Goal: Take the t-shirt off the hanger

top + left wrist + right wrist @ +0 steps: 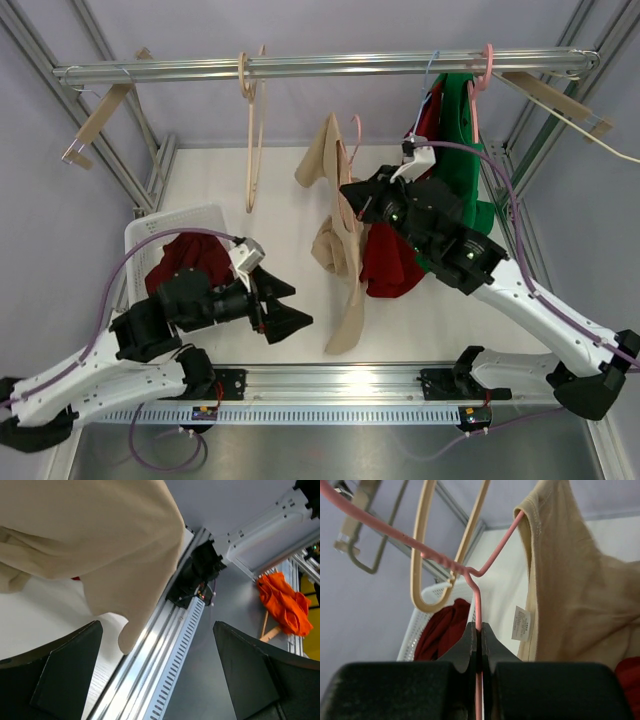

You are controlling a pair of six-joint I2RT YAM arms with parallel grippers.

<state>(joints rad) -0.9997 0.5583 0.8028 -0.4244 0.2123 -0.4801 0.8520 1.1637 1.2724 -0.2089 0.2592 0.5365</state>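
Observation:
A beige t-shirt (338, 245) hangs off one end of a thin pink hanger (354, 128), bunched and drooping to the table. My right gripper (353, 195) is shut on the hanger's wire (478, 611) just below its twisted neck. In the right wrist view the t-shirt (570, 595) hangs at the right from the hanger's tip, its white label showing. My left gripper (293, 304) is open and empty, low at the left of the t-shirt's hanging end. In the left wrist view the t-shirt (90, 540) fills the upper left, above and beyond my open gripper (160, 680).
A white basket (165, 225) holding a dark red garment (188, 258) stands at the left. A wooden hanger (252, 130) hangs on the rail (320, 66). Green and red garments (455, 130) hang at the right, the green on another pink hanger and the red on a light blue one. An orange cloth (282, 605) lies off the table.

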